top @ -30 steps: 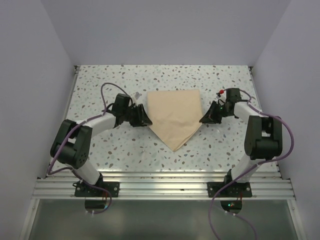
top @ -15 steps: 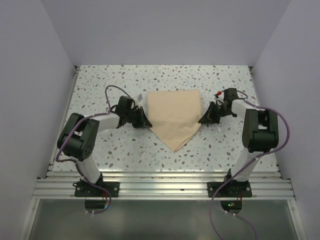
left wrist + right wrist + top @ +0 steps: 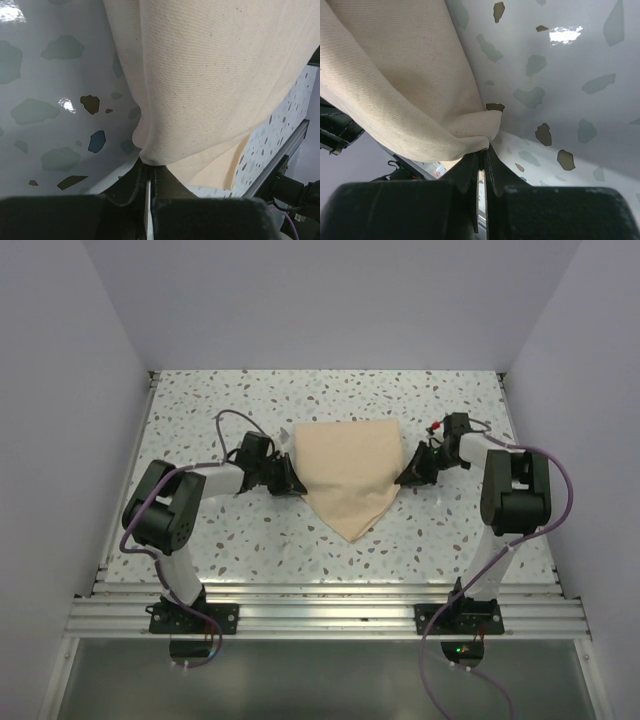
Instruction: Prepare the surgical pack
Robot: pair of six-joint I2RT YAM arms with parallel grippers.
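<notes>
Top external: left gripper (image 3: 290, 480) and right gripper (image 3: 405, 476) each pinch the wrap sheet (image 3: 348, 465); we'd best lift evenly.

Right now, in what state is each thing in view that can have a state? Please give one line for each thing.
wrap sheet: folded to a point toward the arms, lying on the table, pinched at both side edges.
left claw: shut on the left edge of the wrap sheet.
right claw: shut on the right edge of the wrap sheet.
</notes>
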